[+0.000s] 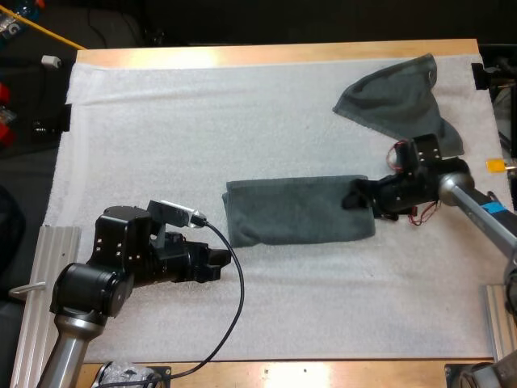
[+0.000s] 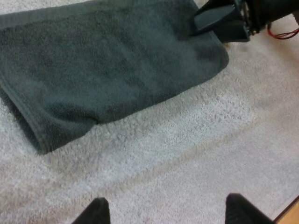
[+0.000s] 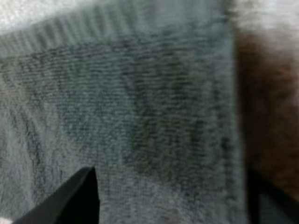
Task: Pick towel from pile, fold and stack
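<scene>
Folded towel [image 1: 299,212] sits centre of mat [image 1: 161,121]: looks light, limp, grippy terry, so pinch both layers at its 3 o'clock hem, where right gripper [image 1: 354,198] hovers, fingers spread and empty; left gripper [image 1: 220,261] at 8 o'clock, fingers apart, empty; crumpled towel [image 1: 396,101] at 1 o'clock.

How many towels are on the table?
2. A folded towel lies in the middle of the mat; a crumpled towel sits at the mat's far right corner. Another could be hidden under the crumpled one.
</scene>
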### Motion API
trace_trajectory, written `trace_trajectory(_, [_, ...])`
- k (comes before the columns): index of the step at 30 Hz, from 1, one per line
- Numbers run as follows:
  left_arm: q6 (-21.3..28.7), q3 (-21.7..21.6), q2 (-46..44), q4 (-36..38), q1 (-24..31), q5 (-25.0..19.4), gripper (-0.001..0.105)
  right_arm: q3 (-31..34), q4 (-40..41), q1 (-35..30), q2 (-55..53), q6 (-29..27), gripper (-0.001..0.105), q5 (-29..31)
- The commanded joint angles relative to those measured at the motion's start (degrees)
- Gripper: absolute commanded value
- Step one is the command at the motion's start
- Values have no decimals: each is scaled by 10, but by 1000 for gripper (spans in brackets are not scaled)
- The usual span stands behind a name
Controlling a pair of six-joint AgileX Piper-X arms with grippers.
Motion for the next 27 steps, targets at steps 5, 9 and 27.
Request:
trace_trajectory(5, [1, -4, -4, -1, -3, -1, 51, 0, -3, 18, 9, 28, 52, 4])
trace_trajectory(9, [1, -4, -4, -1, -3, -1, 51, 0, 11, 17, 5, 31, 21, 13])
trace_trajectory(27, [12, -4, -4, 16, -3, 3, 51, -58, 269, 17, -153, -165, 0, 410])
